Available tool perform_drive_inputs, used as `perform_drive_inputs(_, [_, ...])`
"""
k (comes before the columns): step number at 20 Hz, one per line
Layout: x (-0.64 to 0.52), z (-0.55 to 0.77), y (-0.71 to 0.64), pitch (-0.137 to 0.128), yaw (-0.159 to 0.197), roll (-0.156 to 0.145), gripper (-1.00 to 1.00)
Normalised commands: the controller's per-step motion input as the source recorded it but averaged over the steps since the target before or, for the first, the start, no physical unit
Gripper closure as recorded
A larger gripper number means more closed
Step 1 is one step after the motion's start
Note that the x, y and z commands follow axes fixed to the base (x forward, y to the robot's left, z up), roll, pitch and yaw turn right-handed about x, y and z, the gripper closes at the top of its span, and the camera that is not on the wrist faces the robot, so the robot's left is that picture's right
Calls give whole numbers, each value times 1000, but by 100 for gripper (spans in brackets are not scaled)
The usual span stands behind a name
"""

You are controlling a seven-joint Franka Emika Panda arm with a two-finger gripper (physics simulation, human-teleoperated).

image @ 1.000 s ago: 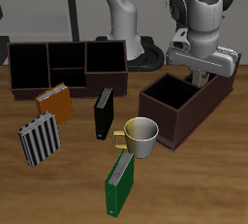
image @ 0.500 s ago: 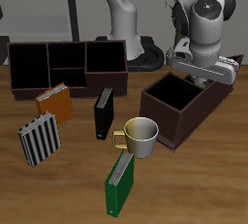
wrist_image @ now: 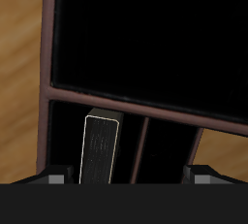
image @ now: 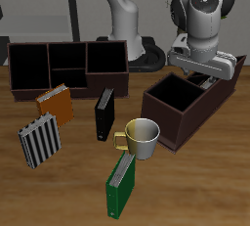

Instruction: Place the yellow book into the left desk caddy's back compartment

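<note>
My gripper (wrist_image: 131, 177) has its jaws spread wide. In the wrist view I see one fingertip at each side and nothing pinched between them. Directly under that gap, and apart from both pads, is the yellow book (wrist_image: 102, 148). It stands on edge with a pale rim facing up at me, and its long axis runs straight down into the box.

It sits inside the back compartment (wrist_image: 97, 121), on the far side of the cross wall from the large square section. A thin rib beside the book seems to split that narrow section. The render is dark there, so I cannot say for sure whether the book leans on the rib or stands free.

From the exterior camera, the gripper (image: 203, 73) hangs over the tall end of the left desk caddy (image: 181, 127), the end nearest the table's back edge. The other end angles toward the front edge. My hand and the high walls hide most of the book in that view.

By my judgement the book is seated and released. The next move is a straight lift, because the slanted walls stand close on either side of the fingers.
</note>
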Motion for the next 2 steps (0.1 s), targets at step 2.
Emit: perform_drive_inputs(2, [-107, 160, 30, -40, -3, 22, -100])
